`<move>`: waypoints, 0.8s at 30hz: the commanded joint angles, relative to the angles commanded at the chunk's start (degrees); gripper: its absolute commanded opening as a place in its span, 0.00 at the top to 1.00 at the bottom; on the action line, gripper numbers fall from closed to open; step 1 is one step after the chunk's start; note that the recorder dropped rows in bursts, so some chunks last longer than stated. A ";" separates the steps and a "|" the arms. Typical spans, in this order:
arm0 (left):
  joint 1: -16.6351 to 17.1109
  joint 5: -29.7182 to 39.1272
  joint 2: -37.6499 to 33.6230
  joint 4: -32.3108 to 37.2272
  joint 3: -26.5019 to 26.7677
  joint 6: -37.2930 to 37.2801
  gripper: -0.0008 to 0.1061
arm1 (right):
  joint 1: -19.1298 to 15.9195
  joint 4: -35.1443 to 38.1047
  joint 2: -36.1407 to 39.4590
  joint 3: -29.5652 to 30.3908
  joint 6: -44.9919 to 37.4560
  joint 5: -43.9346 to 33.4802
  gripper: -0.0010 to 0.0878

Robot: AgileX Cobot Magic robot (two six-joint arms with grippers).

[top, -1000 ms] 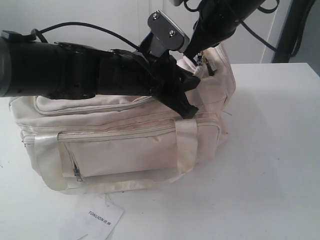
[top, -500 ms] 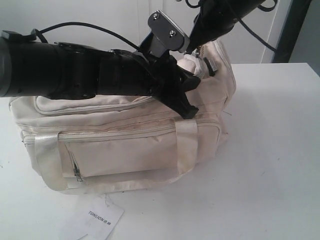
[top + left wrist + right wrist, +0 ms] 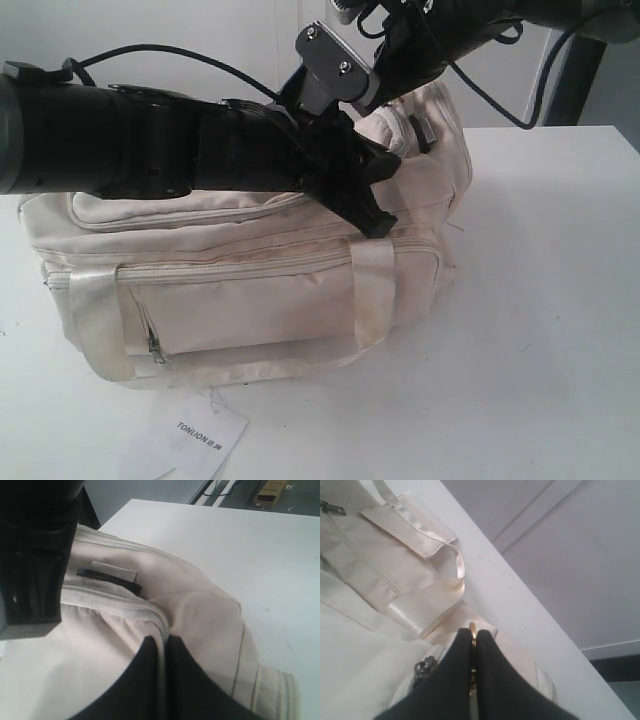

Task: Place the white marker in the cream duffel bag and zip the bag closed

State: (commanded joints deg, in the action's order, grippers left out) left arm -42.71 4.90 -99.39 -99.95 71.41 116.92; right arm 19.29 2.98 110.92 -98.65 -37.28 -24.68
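Note:
The cream duffel bag (image 3: 250, 290) lies on the white table (image 3: 540, 300). My left arm reaches across its top, and my left gripper (image 3: 385, 170) is shut on a fold of the bag's fabric along the zip edge (image 3: 162, 622). My right gripper (image 3: 378, 98) hangs over the bag's right end, shut on a gold zip pull (image 3: 472, 627) that shows between its fingertips. The left wrist view shows the left gripper (image 3: 161, 641) and the right wrist view the right gripper (image 3: 472, 631), both with jaws pressed together. The white marker is out of view.
A white paper "TONLION" tag (image 3: 200, 435) lies on the table in front of the bag. The front pocket's zip puller (image 3: 155, 345) hangs at the bag's lower left. A satin handle (image 3: 425, 605) lies folded on the bag. A black strap ring (image 3: 107, 577) sits by the zip.
My right gripper has moved left and slightly up over the bag's right end, still shut on the gold zip pull. The left arm has stayed put.

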 joint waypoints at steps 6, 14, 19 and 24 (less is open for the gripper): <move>0.00 1.14 0.00 0.00 0.00 0.00 0.99 | 0.00 0.00 0.60 0.00 0.00 2.08 0.99; 0.00 1.20 0.00 0.00 0.00 0.00 0.93 | 0.00 0.00 0.60 0.00 4.61 3.09 0.92; 0.00 0.37 0.00 0.00 0.00 -0.25 0.55 | 0.00 0.00 0.60 0.00 5.42 -0.11 0.51; 0.00 -4.90 0.23 0.00 0.00 -0.63 0.35 | 0.00 -0.22 -0.04 0.00 10.77 -2.83 0.24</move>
State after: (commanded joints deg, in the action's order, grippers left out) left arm -42.71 0.00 -99.15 -99.95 71.41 116.29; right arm 19.29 2.76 110.88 -98.65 -26.51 -27.51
